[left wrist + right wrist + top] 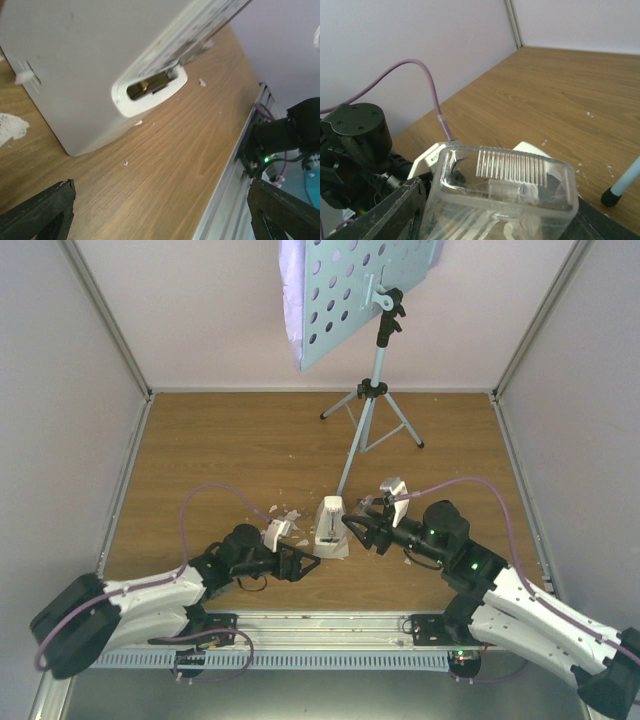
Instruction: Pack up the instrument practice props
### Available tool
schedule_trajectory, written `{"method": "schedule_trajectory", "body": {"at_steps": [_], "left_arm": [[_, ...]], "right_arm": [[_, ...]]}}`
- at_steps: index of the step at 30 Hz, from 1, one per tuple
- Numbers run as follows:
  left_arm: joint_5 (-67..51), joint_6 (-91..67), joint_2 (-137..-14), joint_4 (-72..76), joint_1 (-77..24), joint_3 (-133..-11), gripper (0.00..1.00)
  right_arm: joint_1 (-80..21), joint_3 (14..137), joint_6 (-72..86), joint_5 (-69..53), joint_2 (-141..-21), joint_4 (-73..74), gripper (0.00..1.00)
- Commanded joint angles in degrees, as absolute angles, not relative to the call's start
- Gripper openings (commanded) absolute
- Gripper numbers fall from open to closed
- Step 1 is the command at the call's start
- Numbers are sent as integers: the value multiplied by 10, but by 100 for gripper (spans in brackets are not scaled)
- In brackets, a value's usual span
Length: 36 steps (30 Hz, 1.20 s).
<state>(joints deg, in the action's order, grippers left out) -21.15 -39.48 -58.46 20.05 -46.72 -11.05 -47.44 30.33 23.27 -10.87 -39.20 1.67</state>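
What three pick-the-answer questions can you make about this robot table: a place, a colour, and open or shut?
1. Where is the white metronome? A on the table; B on a shelf; C in a box.
2. What colour is the music stand? A red; B light blue; C yellow.
3. How is the left gripper? A open and empty; B shut on a page; C shut on a cup.
Answers: 1 A: it stands on the wooden top. 2 B: its desk and legs are light blue. 3 A: its fingers stand wide apart, nothing between.
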Motion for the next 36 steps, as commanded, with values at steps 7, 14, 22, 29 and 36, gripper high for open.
{"method": "schedule_trajectory", "body": {"at_steps": [7, 14, 22, 29, 36], "left_arm": [[-139, -338, -764, 313, -502, -202, 93], [-62, -341, -777, 286, -523, -201, 92], [-81, -330, -797, 330, -545, -214, 92], [-85, -326, -860, 379, -580, -270, 92], [-68, -338, -813, 343, -565, -241, 93]], "right_arm": [[-532, 257, 206, 23, -410, -46, 48], [-532, 252, 195, 43, -401, -46, 50], [-532, 247, 186, 61, -413, -46, 51], [-532, 227, 187, 84, -396, -44, 51], [-533, 199, 179, 98, -380, -45, 51]]}}
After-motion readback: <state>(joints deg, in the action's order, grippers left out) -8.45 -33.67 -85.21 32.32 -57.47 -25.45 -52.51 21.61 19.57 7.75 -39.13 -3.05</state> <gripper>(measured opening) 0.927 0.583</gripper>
